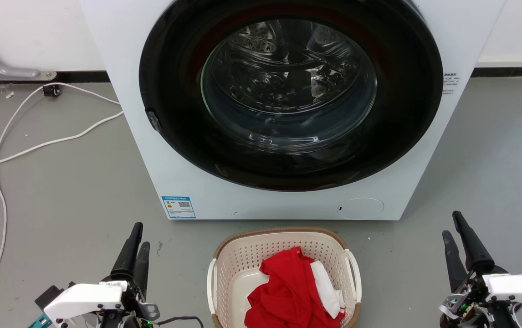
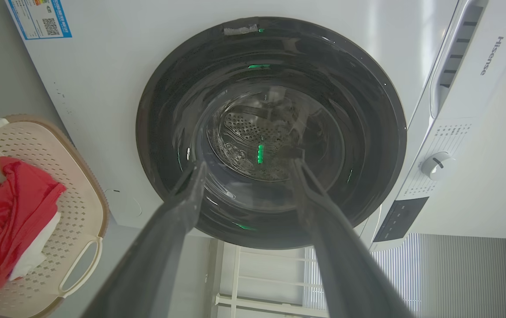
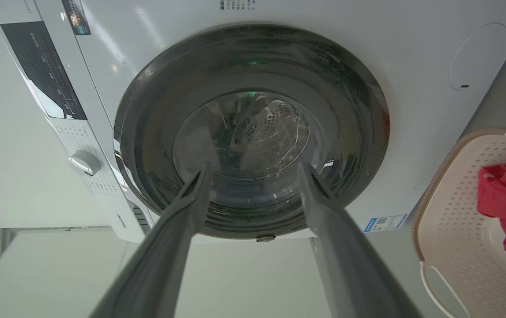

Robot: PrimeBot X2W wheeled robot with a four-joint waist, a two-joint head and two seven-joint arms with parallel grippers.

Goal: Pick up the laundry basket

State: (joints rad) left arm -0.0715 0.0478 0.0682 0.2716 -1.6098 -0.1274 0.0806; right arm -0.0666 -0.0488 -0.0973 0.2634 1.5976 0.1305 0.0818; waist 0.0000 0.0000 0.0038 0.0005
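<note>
1 laundry basket (image 1: pixel 243 255) + 1 washer (image 1: pixel 183 182)

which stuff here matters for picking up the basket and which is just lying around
For the job: laundry basket, left gripper, right gripper, both with fingers open.
Just there: washing machine, white cable on the floor, red garment inside the basket.

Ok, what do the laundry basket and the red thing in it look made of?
The laundry basket looks like matte cream moulded plastic, judging by its regular perforations; the red garment seems soft thin fabric, as it lies crumpled in folds.
</note>
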